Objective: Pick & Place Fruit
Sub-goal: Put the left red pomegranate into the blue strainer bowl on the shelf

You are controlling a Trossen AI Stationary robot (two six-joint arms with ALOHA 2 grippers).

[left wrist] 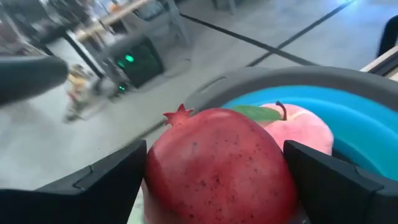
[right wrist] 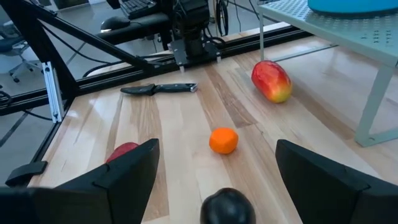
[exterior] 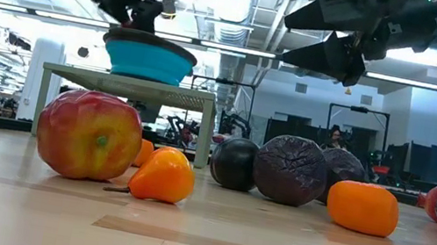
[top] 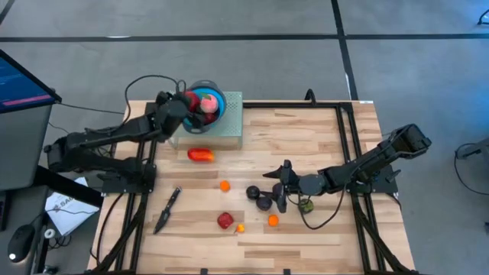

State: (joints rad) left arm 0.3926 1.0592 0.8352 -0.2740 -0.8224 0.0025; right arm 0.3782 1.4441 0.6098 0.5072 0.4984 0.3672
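Note:
My left gripper (top: 191,103) is at the blue bowl (top: 212,98), which stands on a pale green stand (top: 229,130) at the table's far side, and is shut on a red pomegranate (left wrist: 217,168). A pink peach (left wrist: 298,124) lies in the bowl. My right gripper (top: 280,191) hangs open above two dark purple fruits (top: 260,197), touching nothing. On the table lie a red-orange mango (top: 201,155), a red apple (top: 225,221), small orange fruits (top: 273,221) and a green one (top: 307,205). My left gripper pinches the pomegranate by its two opposite sides (left wrist: 155,171) between the two fingers. The fingers come nearly level from the table's left, tipped a little down. The pomegranate is lifted clear at the bowl's rim (left wrist: 261,78), its crown (left wrist: 179,115) turned up and away.
A black knife (top: 166,210) lies near the table's left front. A black frame rail (top: 344,145) runs along the right side. A monitor (top: 23,80) stands off the table's left. In the low view the fruits (exterior: 290,170) sit in a row under my right gripper (exterior: 337,53).

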